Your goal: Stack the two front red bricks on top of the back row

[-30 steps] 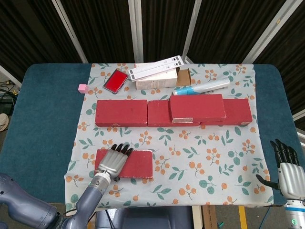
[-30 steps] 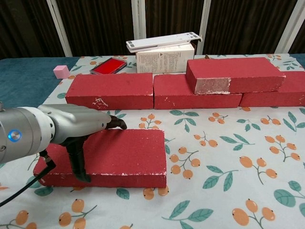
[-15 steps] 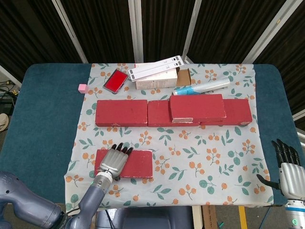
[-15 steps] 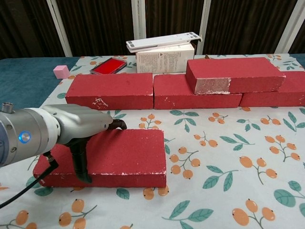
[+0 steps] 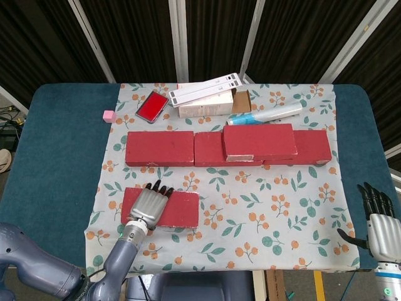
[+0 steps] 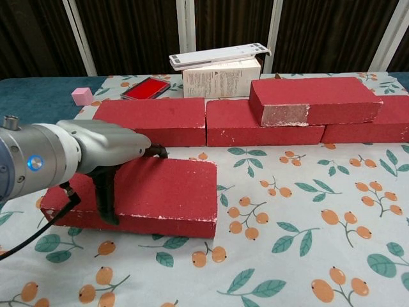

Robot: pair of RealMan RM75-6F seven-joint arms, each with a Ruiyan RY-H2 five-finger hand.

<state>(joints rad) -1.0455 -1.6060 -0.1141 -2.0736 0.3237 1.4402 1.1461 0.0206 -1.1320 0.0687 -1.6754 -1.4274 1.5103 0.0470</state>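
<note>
Head view: left robot hand (image 5: 149, 205) gripped the remaining front flat red rectangular brick (image 5: 178, 209), lying in front of the back row of red bricks (image 5: 159, 148), long axis parallel to it. Right robot hand (image 5: 378, 224), well apart, was empty, fingers spread. Left is nearer.

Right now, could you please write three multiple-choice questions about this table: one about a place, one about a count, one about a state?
1. Where is the small pink cube?
A. far left, beside the cloth
B. on a brick
C. near the right hand

2. How many bricks lie on top of the back row?
A. none
B. one
C. two

3. What is the left hand doing?
A. hanging free
B. gripping the front brick
C. pressing the white box

Key: 1 A, it sits on blue cover; 2 B, only the stacked brick; 3 B, fingers wrap it.
</note>
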